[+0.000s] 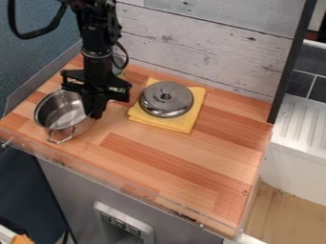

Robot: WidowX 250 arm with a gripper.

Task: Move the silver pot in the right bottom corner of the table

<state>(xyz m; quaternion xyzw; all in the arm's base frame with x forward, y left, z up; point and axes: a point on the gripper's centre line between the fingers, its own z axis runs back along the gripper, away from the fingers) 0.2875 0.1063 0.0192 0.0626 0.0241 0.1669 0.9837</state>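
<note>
Jaws: at the right rim of the pot (58, 113) in my view; I can't tell how far open, or whether they grip it.
Gripper (95, 114): pointing down.
Arm (96, 35): near upright, in from the top edge.
Pot: upright, left on the table (210, 159).
Lid (164, 101): on the yellow cloth (181, 125).

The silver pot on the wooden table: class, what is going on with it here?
A black robot arm has its gripper down at the right-hand rim of the silver pot, which sits near the table's left edge in the camera view, not yet in the bottom right corner. A metal lid rests on a folded yellow cloth nearby.
</note>
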